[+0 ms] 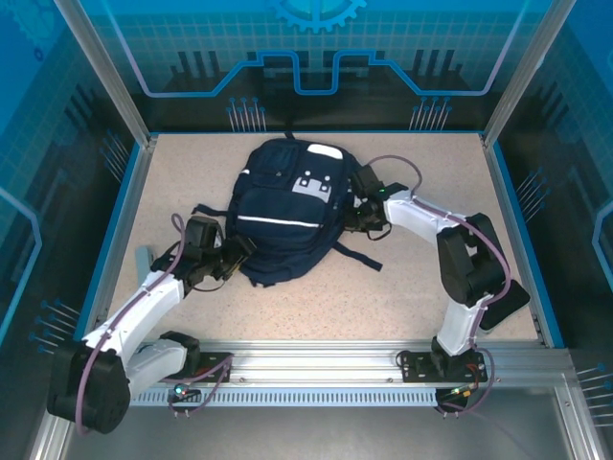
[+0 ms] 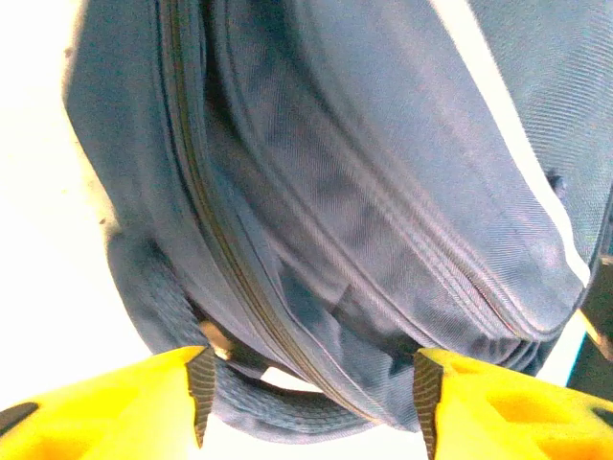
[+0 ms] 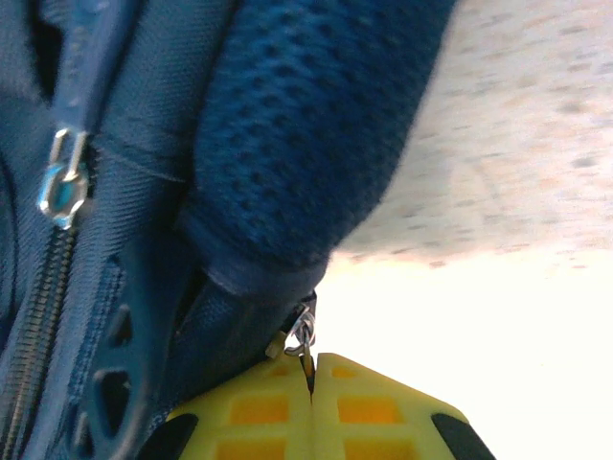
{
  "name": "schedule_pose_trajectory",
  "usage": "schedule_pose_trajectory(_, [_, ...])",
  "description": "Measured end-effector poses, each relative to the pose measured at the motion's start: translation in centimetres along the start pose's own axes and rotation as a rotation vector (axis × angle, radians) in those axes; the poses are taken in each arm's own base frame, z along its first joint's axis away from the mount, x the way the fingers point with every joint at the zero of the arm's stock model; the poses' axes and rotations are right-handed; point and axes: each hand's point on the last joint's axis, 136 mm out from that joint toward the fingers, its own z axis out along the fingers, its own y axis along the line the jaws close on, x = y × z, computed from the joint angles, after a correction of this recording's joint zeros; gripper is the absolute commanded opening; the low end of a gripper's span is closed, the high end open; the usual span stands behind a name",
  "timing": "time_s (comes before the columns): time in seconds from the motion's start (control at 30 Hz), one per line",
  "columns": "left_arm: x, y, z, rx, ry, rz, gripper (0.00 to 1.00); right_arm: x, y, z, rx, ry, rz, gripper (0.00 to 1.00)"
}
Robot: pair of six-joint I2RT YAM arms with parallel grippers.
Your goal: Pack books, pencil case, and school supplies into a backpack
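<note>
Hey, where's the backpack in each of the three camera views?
Top external: backpack lies central, between the arms.
Left wrist: across the upper frame, beyond the open left gripper.
Right wrist: left and centre, zipper pull pinched in the shut right gripper.
Shared landmark: white stripe, also upper right in the left wrist view.

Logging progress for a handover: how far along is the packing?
Done: on the backpack, the side zip looks closed. In hand: the right gripper is shut on a zipper pull at its right edge; the left gripper stands open at its lower left corner. Left: a slim grey object beside the left arm, perhaps the pencil case, lies outside. Contents are hidden.
</note>
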Motion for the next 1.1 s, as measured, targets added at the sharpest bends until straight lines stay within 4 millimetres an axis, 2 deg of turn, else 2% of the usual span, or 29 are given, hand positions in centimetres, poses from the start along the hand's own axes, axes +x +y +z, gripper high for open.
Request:
schedule_pose_trajectory(0.03, [-0.3,-0.6,-0.4,0.011,-0.009,0.021,0.66,-0.3,-0.9,-0.3,0.002,-0.004,0.010,0.00])
schedule_pose_trajectory(0.1, [-0.8,-1.9,-1.0,0.034,-0.030,0.071,0.69,-0.8,-2.3,-0.8,0.004,-0.005,0.025,0.08])
schedule_pose_trajectory(0.2, [-0.8,-4.2,-1.5,0.059,-0.049,0.174,0.74,-1.4,-4.1,-1.4,0.017,-0.005,0.044,0.39])
schedule_pose_trajectory(0.27, [-0.4,-5.9,-1.2,0.066,-0.040,0.265,0.76,-1.5,-4.9,-2.1,0.024,-0.008,0.058,0.54])
schedule_pose_trajectory(0.43, [1.5,-10.3,0.8,0.056,0.010,0.548,0.86,-2.8,-4.0,-5.9,-0.027,-0.103,0.044,0.71])
schedule_pose_trajectory(0.57, [3.6,-13.4,2.9,0.030,0.024,0.832,0.94,-2.6,-3.7,-9.3,-0.085,-0.186,0.041,0.84])
schedule_pose_trajectory(0.67, [5.5,-15.0,4.6,0.010,0.041,1.059,0.94,-2.2,-4.2,-10.9,-0.113,-0.220,0.052,0.90])
schedule_pose_trajectory(0.73, [6.7,-15.5,5.9,-0.003,0.064,1.182,0.93,-2.0,-4.6,-11.5,-0.125,-0.231,0.067,0.92])
schedule_pose_trajectory(0.83, [8.0,-15.4,7.7,-0.031,0.119,1.324,0.89,-1.8,-5.3,-11.9,-0.145,-0.236,0.088,0.92])
schedule_pose_trajectory(1.1, [10.5,-14.4,12.2,-0.105,0.252,1.605,0.68,-0.9,-6.3,-11.6,-0.177,-0.211,0.123,0.92])
